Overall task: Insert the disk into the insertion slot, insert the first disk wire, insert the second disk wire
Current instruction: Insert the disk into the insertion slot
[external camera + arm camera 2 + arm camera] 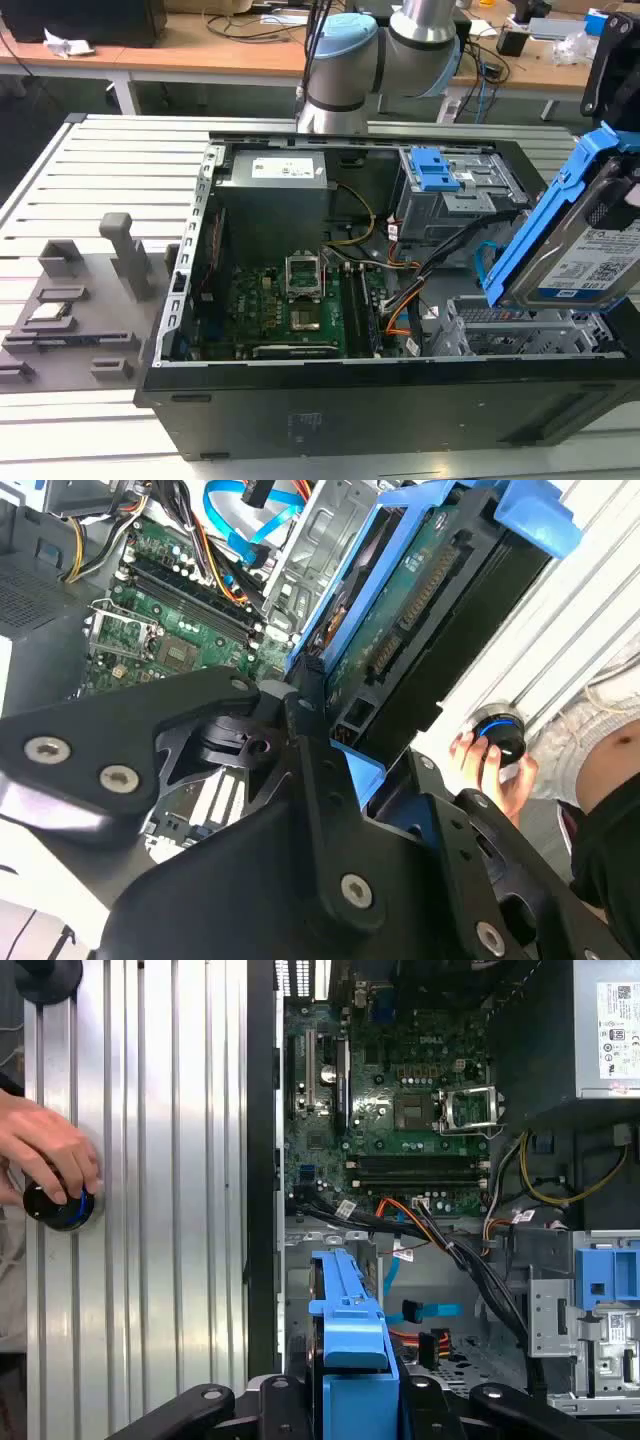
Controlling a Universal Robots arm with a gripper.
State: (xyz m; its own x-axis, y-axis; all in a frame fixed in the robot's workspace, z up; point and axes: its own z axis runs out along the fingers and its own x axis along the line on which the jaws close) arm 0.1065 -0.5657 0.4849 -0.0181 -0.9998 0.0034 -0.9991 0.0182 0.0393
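My gripper (350,1405) is shut on the disk (585,250), a silver drive with a white label in a bright blue carrier (345,1325). In the exterior view the disk hangs tilted above the insertion slot (505,328), the low perforated grey cage at the near right corner of the open computer case. In the second wrist view my black fingers (300,740) clamp the carrier and the disk's green underside (420,590) shows. The first disk wire (405,1210), orange, red and black, runs into the cage. Loose beside it lies the second disk wire (430,1310), a flat blue cable.
A taller grey bay with a blue latch (435,170) stands behind the cage. The motherboard (290,310) and power supply (275,180) fill the rest of the case. A person's hand (50,1155) rests on a black knob (60,1205) on the slatted table beside the case. Grey fixtures (70,300) sit at the exterior view's left.
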